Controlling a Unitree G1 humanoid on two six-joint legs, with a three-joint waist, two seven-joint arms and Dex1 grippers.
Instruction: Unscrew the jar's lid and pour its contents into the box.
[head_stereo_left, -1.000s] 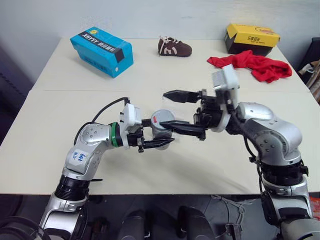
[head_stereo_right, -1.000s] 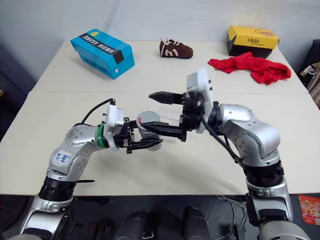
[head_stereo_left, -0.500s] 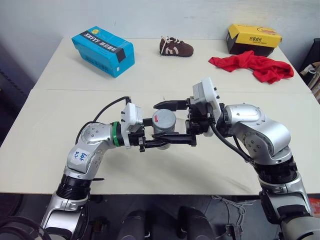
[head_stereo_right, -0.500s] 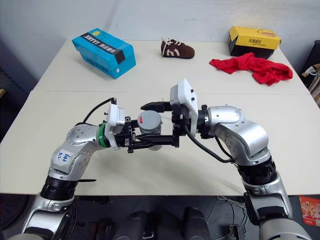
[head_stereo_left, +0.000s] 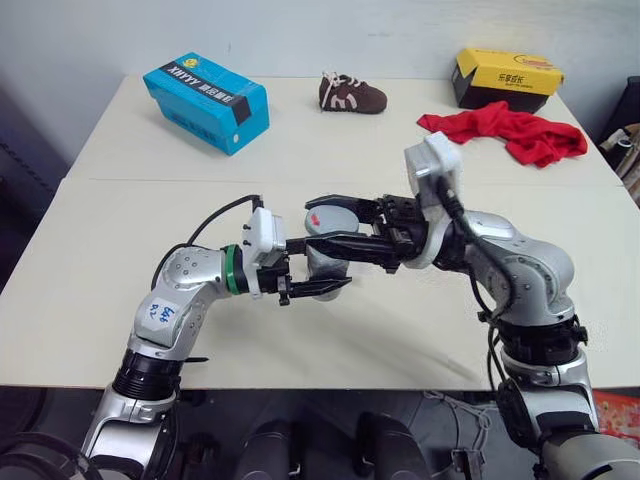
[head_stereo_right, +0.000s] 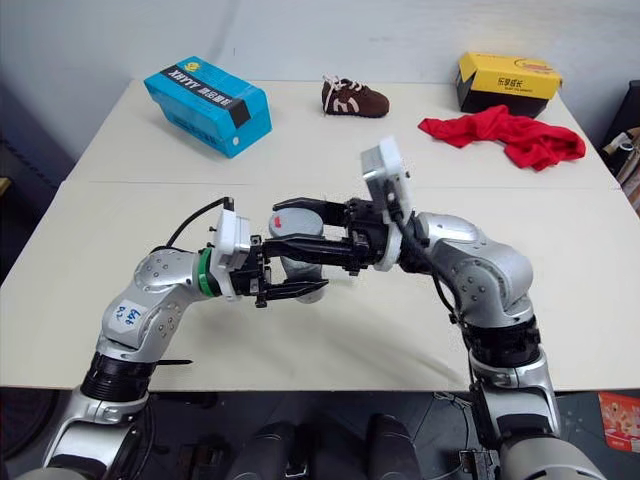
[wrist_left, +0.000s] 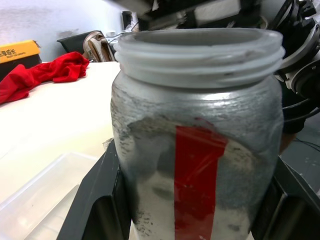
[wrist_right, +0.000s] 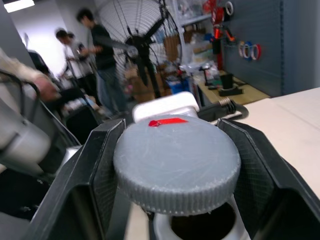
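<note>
Head views, left pincer (head_stereo_left: 318, 285): clamped on the jar (head_stereo_left: 322, 258), holding it upright above the counter (head_stereo_left: 120, 260), so the body cannot turn while the cap is worked.
Head views, right pincer (head_stereo_left: 325, 222): reaching in from the opposite side, its two black fingers set on either side of the lid (head_stereo_left: 322, 216) at the jar's top.
Head views, surroundings: a blue carton (head_stereo_left: 204, 102), a brown shoe (head_stereo_left: 351, 94), a red cloth (head_stereo_left: 505, 132) and a yellow shoebox (head_stereo_left: 506, 78) lie well beyond both pincers; none stands in the way.

Left wrist view, jar: filling the space between the left pincer's fingers (wrist_left: 97, 200), its threaded rim bare at the top; the contents cannot be made out through the label.
Left wrist view, box (wrist_left: 47, 192): on the counter just past the jar, close for pouring.

Right wrist view, lid: clamped between the right pincer's fingers (wrist_right: 100, 172), with a gap showing the open mouth of the jar beneath it, so by my judgement it is unscrewed and free.
Right wrist view, background: people and a fan well off.
</note>
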